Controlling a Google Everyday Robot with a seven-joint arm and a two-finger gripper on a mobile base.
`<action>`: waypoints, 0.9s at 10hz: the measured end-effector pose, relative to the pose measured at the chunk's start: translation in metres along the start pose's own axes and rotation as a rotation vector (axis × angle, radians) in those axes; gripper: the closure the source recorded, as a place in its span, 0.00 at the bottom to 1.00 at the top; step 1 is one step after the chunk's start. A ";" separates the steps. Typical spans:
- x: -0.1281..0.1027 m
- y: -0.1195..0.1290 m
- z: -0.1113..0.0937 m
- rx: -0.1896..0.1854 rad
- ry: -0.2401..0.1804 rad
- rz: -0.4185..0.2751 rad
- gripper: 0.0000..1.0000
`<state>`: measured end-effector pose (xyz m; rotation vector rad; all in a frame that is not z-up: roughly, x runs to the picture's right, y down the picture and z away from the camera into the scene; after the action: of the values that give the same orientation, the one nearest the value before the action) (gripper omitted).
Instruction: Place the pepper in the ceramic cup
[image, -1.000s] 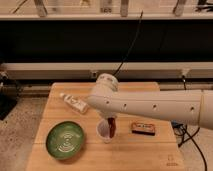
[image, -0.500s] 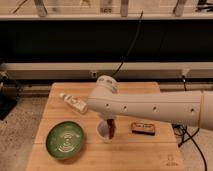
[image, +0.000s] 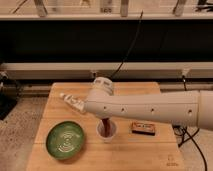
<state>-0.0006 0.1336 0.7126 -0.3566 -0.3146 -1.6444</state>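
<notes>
The ceramic cup (image: 106, 132), small, round and whitish, stands on the wooden table (image: 150, 150) near its middle front. The dark red pepper (image: 105, 124) stands almost upright with its lower end inside the cup and its upper end going up behind my white arm (image: 145, 107). My gripper is hidden behind the arm's left end, right above the cup.
A round green plate (image: 65, 140) lies at the front left, beside the cup. A dark box with an orange label (image: 144, 128) lies right of the cup. A pale elongated thing (image: 71, 101) juts out left of the arm. A black cable runs behind the table.
The pepper has shifted slightly left and now sits over the cup's middle. The arm has hardly moved.
</notes>
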 end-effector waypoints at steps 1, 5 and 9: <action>0.004 -0.002 0.000 0.010 0.016 -0.004 1.00; 0.011 0.000 0.002 0.025 0.059 -0.005 0.74; 0.010 0.005 0.005 0.040 0.077 0.004 0.34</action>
<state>0.0037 0.1256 0.7211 -0.2624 -0.2881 -1.6412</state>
